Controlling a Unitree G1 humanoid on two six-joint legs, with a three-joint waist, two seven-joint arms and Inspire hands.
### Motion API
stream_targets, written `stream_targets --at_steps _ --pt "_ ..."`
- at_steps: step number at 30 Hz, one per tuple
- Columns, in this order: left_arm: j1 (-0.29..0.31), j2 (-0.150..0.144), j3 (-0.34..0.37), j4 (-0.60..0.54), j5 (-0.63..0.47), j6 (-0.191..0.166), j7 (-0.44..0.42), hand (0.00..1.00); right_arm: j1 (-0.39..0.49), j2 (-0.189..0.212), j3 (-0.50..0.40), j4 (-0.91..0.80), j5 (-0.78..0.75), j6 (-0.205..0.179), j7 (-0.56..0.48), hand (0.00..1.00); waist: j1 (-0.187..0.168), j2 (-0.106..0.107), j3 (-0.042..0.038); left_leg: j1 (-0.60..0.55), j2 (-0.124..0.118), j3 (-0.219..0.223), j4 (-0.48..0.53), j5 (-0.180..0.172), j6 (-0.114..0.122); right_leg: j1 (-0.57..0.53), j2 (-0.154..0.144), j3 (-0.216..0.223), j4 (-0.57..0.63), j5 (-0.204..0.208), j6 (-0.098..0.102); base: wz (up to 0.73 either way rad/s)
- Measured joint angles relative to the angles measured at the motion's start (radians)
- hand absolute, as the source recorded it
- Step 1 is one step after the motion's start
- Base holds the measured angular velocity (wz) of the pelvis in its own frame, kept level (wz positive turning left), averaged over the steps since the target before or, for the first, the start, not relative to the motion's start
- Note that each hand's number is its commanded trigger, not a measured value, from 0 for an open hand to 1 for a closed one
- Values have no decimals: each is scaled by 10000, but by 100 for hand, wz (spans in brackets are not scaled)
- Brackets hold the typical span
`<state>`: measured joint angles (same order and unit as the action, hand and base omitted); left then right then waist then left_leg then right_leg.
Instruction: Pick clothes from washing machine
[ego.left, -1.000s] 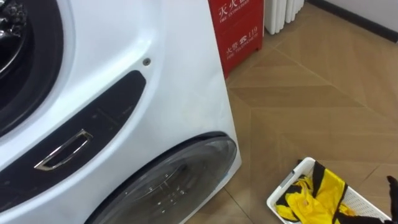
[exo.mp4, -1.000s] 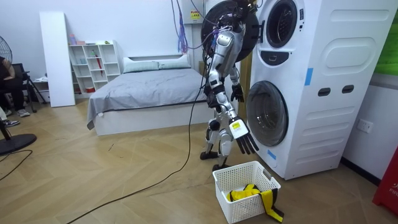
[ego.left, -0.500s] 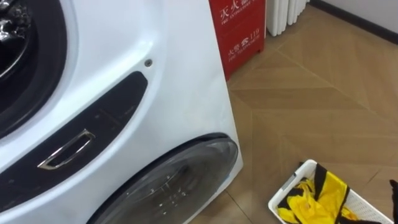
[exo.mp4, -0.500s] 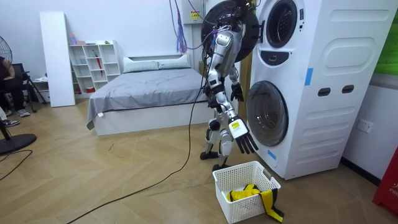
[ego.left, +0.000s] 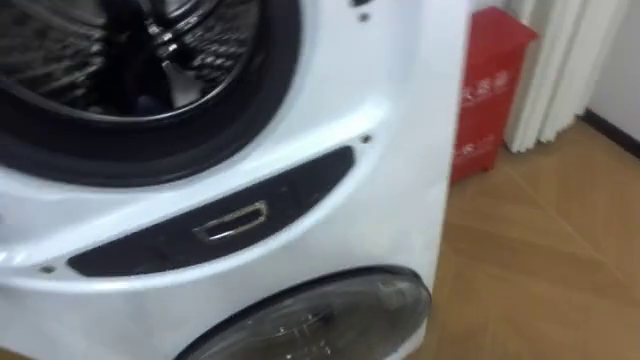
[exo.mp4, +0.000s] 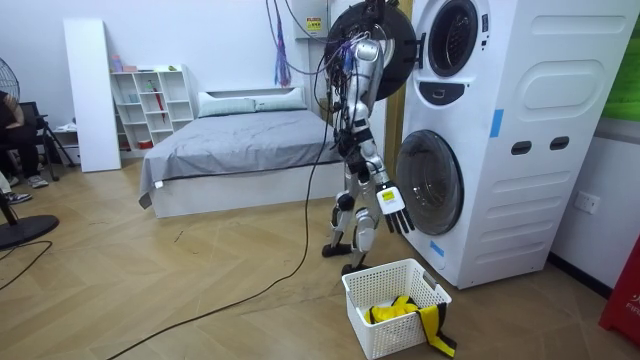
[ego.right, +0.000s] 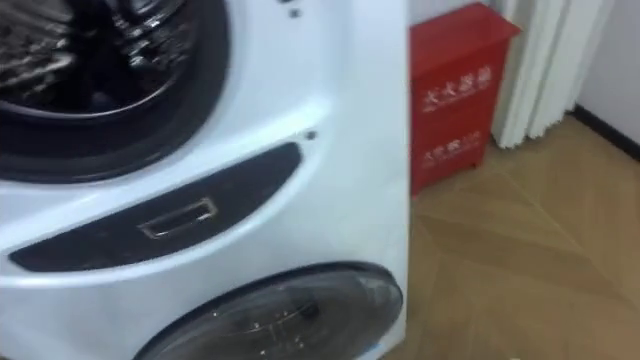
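The robot faces the washing machine (exo.mp4: 480, 130) with its right hand (exo.mp4: 393, 203) hanging empty, fingers loosely spread, over the basket (exo.mp4: 395, 338) holding yellow clothes (exo.mp4: 390, 312), probably ready to reach into the open upper drum (ego.left: 130, 60)

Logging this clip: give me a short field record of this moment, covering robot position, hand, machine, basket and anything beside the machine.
robot position: standing, facing the white stacked washing machine
upper drum: round metal drum open, dark door ajar; contents unclear
lower door: round glass door shut
right hand: open, empty, hanging low
basket: white plastic laundry basket on the floor, holding yellow and black clothes
beside machine: red box
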<state>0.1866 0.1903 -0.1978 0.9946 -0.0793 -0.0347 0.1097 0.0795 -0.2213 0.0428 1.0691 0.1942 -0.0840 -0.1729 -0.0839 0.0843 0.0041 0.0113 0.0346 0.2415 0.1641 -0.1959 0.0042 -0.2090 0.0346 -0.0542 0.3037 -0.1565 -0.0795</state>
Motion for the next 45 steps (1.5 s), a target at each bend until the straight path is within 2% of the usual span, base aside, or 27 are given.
stream_targets --at_steps 2,3,7,9,11,15,18,21,29,34,37,41,43,45 --pt "-25 -232 87 75 26 26 151 0 -66 171 150 355 553 173 304 0 241 -136 -4 192 23 -212 -6 -4 -6 365 -15 -204 -228 11 10 41" --pt "-35 -285 293 88 49 27 183 0 -54 275 147 510 725 210 469 0 329 -283 12 241 38 -428 -4 -10 -16 554 -31 -365 -398 27 21 41" --pt "-19 -343 614 188 37 49 170 0 -39 412 152 674 839 270 1058 0 373 -401 3 335 47 -772 -6 -11 -17 978 -108 -852 -801 69 48 34" --pt "-28 -393 851 426 13 125 166 0 -87 485 242 1045 936 415 1352 0 409 -498 11 455 50 -900 -26 -11 -17 1283 -116 -1032 -1011 104 62 21" --pt "-68 -402 1046 487 28 291 149 0 -135 542 240 1322 929 596 1474 0 492 -561 8 576 51 -968 -44 -12 -18 1516 -124 -1148 -1132 103 63 17" --pt "-40 -420 1470 611 62 386 94 0 -180 583 236 1610 854 784 1703 0 635 -738 87 874 49 -1236 -94 -12 -18 1953 -118 -1303 -1266 105 68 11" --pt "-63 -420 1680 674 482 395 30 0 -207 610 243 1705 789 819 1780 0 706 -829 42 904 44 -1488 -123 -18 -27 2072 -105 -1408 -1385 102 72 14" --pt "-16 -423 1971 719 542 415 -33 0 -185 653 246 1705 698 861 1799 0 922 -886 53 1038 47 -1550 -158 -19 -27 2237 -85 -1394 -1485 102 72 0" --pt "149 -428 2162 725 741 516 -38 0 -115 711 272 1673 532 853 1754 0 1163 -894 52 1113 67 -1594 -165 -88 -131 2317 -46 -1370 -1515 99 81 1" --pt "25 -428 2161 791 744 574 -27 0 -124 710 343 1672 530 844 1759 0 1161 -869 51 1119 75 -1567 -167 -88 -131 2319 -22 -1317 -1508 98 82 0" --pt "44 -431 2157 806 760 583 -22 0 -47 697 378 1569 525 838 1781 0 1150 -820 93 1212 86 -1549 -169 -90 -133 2448 0 -1232 -1525 85 84 -3" --pt "12 -453 2158 791 946 573 152 0 15 692 568 1278 423 813 1949 0 1169 -785 78 1206 116 -1347 -41 -126 -193 2450 26 -1152 -1482 47 79 -3" --pt "-4 -454 2161 785 1076 570 160 0 -7 689 649 1275 383 807 2004 0 1192 -786 75 1198 126 -1337 63 -148 -228 2435 28 -1140 -1475 32 58 0" --pt "3 -456 2376 781 1355 560 149 0 -66 679 633 1276 90 808 2233 0 1196 -829 62 1099 240 -1343 491 -285 -389 2415 54 -1141 -1387 -17 10 -7"
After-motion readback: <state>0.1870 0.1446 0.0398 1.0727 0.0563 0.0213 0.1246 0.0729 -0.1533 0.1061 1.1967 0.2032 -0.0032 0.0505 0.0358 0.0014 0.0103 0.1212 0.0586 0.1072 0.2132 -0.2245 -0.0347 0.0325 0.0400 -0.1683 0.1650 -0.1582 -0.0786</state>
